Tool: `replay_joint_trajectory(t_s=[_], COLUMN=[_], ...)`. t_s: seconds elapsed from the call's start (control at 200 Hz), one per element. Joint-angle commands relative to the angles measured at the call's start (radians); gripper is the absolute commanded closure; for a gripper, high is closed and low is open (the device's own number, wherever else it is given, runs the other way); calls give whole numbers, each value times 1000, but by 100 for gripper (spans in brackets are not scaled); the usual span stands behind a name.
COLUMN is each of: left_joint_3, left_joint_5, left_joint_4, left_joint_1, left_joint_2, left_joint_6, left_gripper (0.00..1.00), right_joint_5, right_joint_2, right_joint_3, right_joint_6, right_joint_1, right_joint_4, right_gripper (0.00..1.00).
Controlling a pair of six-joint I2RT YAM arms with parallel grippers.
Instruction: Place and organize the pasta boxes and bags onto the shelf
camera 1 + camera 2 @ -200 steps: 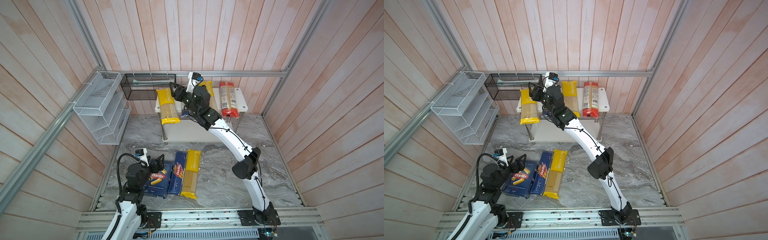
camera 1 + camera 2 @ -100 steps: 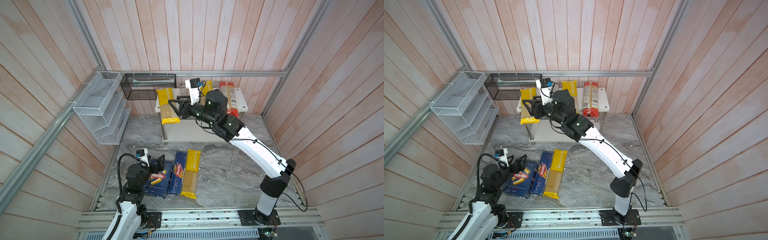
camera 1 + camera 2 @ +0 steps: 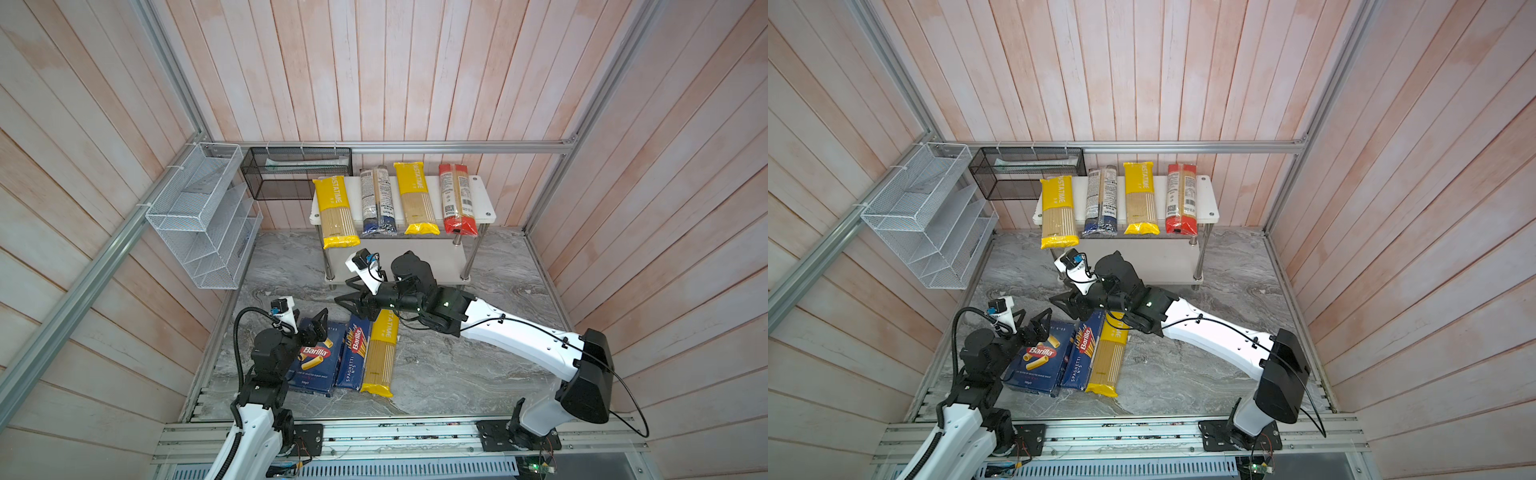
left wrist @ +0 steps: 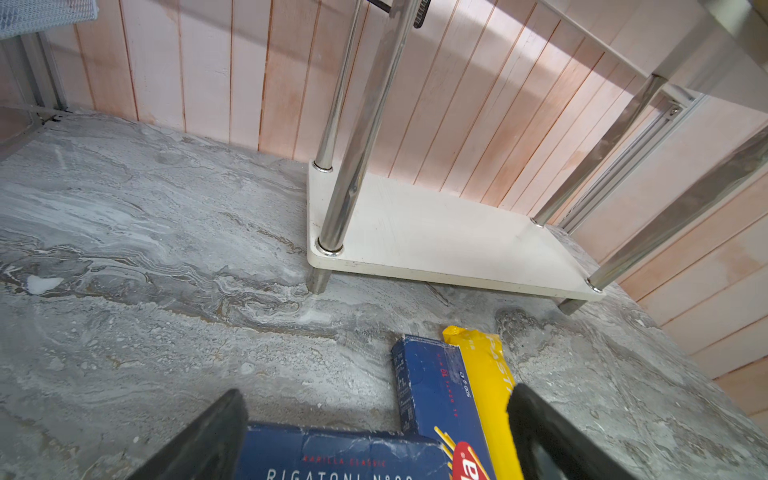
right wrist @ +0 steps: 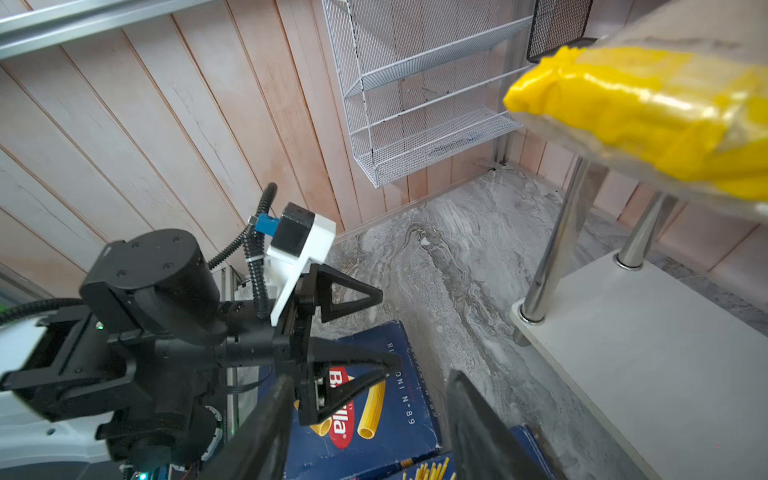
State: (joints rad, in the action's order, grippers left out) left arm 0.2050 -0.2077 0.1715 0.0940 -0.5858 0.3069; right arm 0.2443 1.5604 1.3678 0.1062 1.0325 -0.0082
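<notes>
In both top views the right hand (image 3: 347, 293), jaws apart and empty, and its wrist cover the far ends of the spaghetti box (image 3: 353, 357) and one yellow bag (image 3: 380, 357). The left arm hides a corner of the rigatoni box (image 3: 316, 361), over which the left hand (image 5: 386, 328) hangs open. These three lie side by side near the tabletop's (image 3: 457, 365) front left corner. Four bags lie on the top board of the shelf (image 3: 482, 199) at the back edge: two yellow bags (image 3: 336, 212) (image 3: 414, 199), a blue-ended bag (image 3: 378, 199) and a red-ended bag (image 3: 457, 199).
</notes>
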Motion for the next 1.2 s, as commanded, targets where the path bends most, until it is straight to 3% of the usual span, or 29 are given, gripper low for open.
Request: replay_joint_trajectory(t_s=[0.0,0.445,1.195], left_joint_3=[8,16,21], left_joint_5=[13,19,26], left_joint_4=[-4,-2,-1], left_joint_1=[-5,-5,-5], left_joint_2=[8,-12,-28], left_joint_6=[-15,-12,-9], left_gripper=[0,0,0], right_joint_5=[-36,-65,-20], right_joint_2=[-55,8,168], right_joint_3=[-34,45,253], right_joint_6=[-56,-174,-259], right_joint_1=[1,9,8], right_joint_4=[156,163,150], right_gripper=[42,43,44])
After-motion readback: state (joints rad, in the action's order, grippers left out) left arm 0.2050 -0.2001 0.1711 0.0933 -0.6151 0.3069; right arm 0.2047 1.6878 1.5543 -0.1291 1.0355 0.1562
